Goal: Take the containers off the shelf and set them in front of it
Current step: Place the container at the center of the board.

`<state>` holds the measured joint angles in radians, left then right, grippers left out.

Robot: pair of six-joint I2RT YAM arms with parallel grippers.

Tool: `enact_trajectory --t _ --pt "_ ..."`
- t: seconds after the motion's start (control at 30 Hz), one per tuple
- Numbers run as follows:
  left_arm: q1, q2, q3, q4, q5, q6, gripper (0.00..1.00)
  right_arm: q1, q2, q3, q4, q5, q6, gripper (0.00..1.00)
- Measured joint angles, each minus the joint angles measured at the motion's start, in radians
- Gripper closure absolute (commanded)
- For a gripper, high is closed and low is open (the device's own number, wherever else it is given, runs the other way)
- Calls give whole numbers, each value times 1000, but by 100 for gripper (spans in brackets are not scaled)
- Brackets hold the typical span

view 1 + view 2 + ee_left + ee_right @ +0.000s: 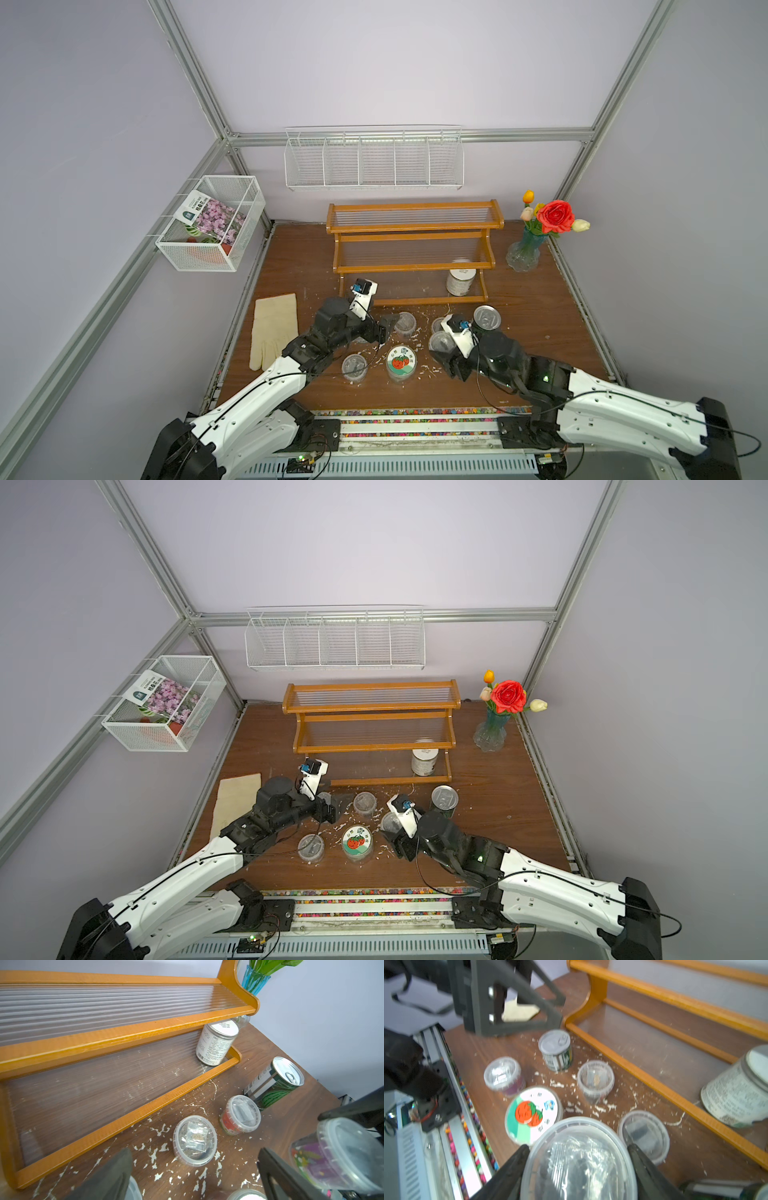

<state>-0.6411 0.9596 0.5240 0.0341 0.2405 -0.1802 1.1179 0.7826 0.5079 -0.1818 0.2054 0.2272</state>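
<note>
The shelf point(411, 226) stands at the back, with the white-label tin point(460, 282) on its lowest tier. In front of it stand the watermelon tin point(487, 318), the tomato-lidded tub point(401, 362), a green-striped tin point(556, 1051) and clear cups point(405, 325) point(354, 366) point(240, 1114). My right gripper point(578, 1147) is shut on another clear cup point(441, 343), which looks tilted in the left wrist view. My left gripper point(386, 330) is open and holds nothing, just left of the nearest cup point(195, 1140).
A cream glove point(274, 328) lies at the table's left edge. A glass vase with flowers point(525, 249) stands right of the shelf. A wire rack point(374, 160) and a mesh basket point(212, 224) hang on the walls. White flakes point(160, 1132) litter the wood.
</note>
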Motion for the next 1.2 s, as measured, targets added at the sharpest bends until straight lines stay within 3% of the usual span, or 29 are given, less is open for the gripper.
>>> enact_trajectory --t 0.17,0.37,0.77,1.03,1.2 --pt "0 12 3 21 23 0 3 47 -94 -119 -34 23 27 44" --pt "0 26 19 21 36 0 3 47 -102 -220 -2 35 65 42" --pt "0 29 22 20 38 0 2 25 -6 -272 173 43 98 36" --pt "0 30 22 19 37 0 2 0 67 -287 240 28 102 24" --pt "0 30 22 18 37 0 2 -8 106 -293 282 21 109 21"
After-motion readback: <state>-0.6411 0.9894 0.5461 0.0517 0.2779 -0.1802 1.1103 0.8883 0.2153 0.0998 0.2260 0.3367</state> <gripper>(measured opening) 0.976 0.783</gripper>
